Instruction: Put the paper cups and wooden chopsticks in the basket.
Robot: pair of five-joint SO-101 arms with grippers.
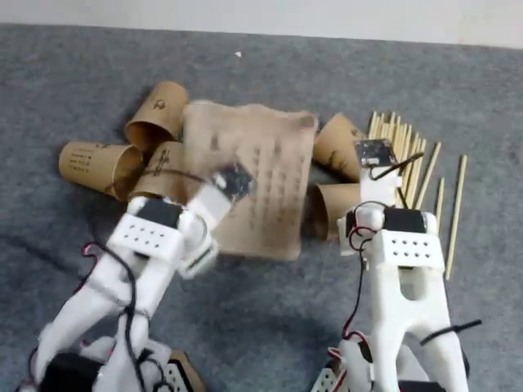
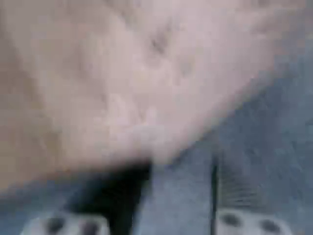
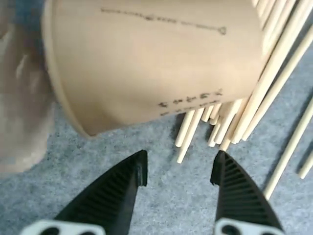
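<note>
Right fingers spread apart just beside a paper cup and chopsticks.

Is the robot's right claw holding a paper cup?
No, the right gripper is open with nothing clamped in it, and the paper cup lies just ahead of it.

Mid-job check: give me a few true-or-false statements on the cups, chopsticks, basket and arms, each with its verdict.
1. The right gripper has its jaws open and empty. True.
2. The paper cups stand upright. False: those in the high view lie on their sides.
3. In the high view, the chopsticks lie to the right of the basket. True.
4. The left arm is over the chopsticks. False: it is over the basket.
</note>
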